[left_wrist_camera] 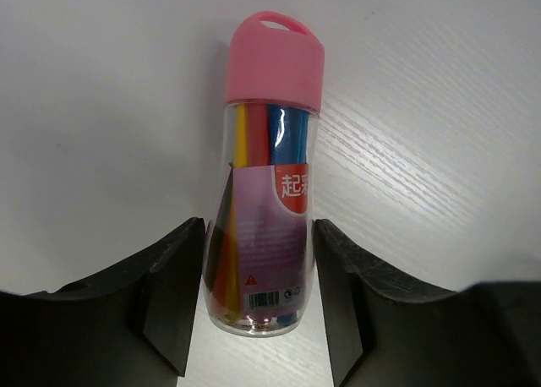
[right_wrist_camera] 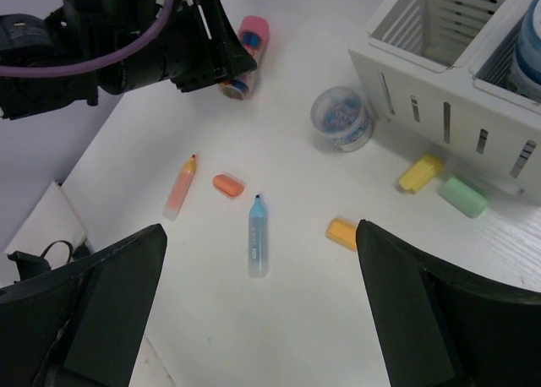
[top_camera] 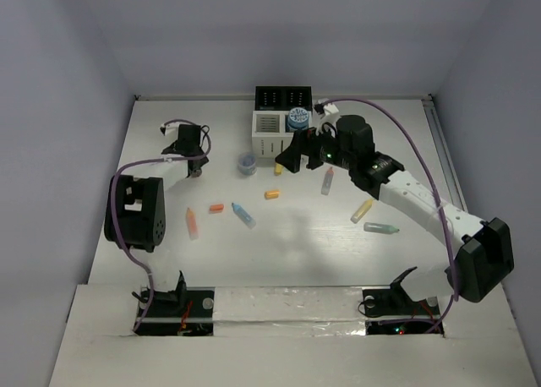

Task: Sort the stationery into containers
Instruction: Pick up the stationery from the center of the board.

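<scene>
My left gripper (left_wrist_camera: 259, 225) is shut on a clear tube with a pink cap (left_wrist_camera: 264, 193) that holds coloured pens, low at the table's left (top_camera: 196, 171). My right gripper (right_wrist_camera: 260, 260) is open and empty. It hovers beyond a blue highlighter (right_wrist_camera: 257, 245) and an orange stub (right_wrist_camera: 342, 233), just in front of the organiser (top_camera: 272, 132). The organiser's white slatted bins (right_wrist_camera: 439, 108) hold a blue-white roll (right_wrist_camera: 528, 49), and its black bins (top_camera: 283, 95) stand behind. A yellow stub (right_wrist_camera: 420, 172) and a green stub (right_wrist_camera: 463, 195) lie against the white bins.
A clear round tub of clips (right_wrist_camera: 341, 118) stands left of the organiser. An orange highlighter (right_wrist_camera: 180, 188) and an orange cap (right_wrist_camera: 228, 184) lie mid-left. Yellow (top_camera: 362, 209) and green (top_camera: 381, 228) highlighters and another marker (top_camera: 327, 181) lie under the right arm.
</scene>
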`<state>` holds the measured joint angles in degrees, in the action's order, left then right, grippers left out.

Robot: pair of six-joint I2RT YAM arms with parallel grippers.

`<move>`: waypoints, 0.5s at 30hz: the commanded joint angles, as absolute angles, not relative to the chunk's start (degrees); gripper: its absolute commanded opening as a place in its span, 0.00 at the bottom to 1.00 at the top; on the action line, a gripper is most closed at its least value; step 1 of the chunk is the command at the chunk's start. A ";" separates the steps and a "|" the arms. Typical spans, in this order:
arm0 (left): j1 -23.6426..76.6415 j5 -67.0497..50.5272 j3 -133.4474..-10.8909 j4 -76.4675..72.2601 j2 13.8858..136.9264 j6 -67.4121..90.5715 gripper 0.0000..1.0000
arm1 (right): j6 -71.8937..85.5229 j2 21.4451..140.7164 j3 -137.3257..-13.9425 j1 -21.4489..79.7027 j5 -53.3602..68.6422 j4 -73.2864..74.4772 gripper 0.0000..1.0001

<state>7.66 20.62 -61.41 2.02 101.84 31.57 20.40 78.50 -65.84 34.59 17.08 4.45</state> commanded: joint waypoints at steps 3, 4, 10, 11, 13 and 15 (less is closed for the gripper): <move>8.08 18.11 -58.72 -0.61 86.86 29.80 0.00 | 22.41 81.11 -69.78 34.98 20.74 0.88 1.00; 8.09 17.84 -57.93 -0.70 84.57 29.71 0.00 | 22.41 81.91 -70.92 34.98 21.00 1.40 1.00; 12.72 5.39 -48.63 -3.60 67.28 27.26 0.00 | 23.29 88.66 -79.35 34.98 22.59 2.81 1.00; 13.79 3.97 -47.30 -5.17 65.15 26.81 0.00 | 23.73 89.38 -80.50 34.98 23.02 2.99 1.00; 15.81 0.98 -44.92 -6.50 61.37 26.02 0.00 | 24.52 90.52 -82.96 34.98 24.69 2.20 1.00; 16.96 -5.43 -41.76 -8.78 56.44 25.49 0.00 | 25.74 91.32 -83.76 34.98 27.49 -1.65 1.00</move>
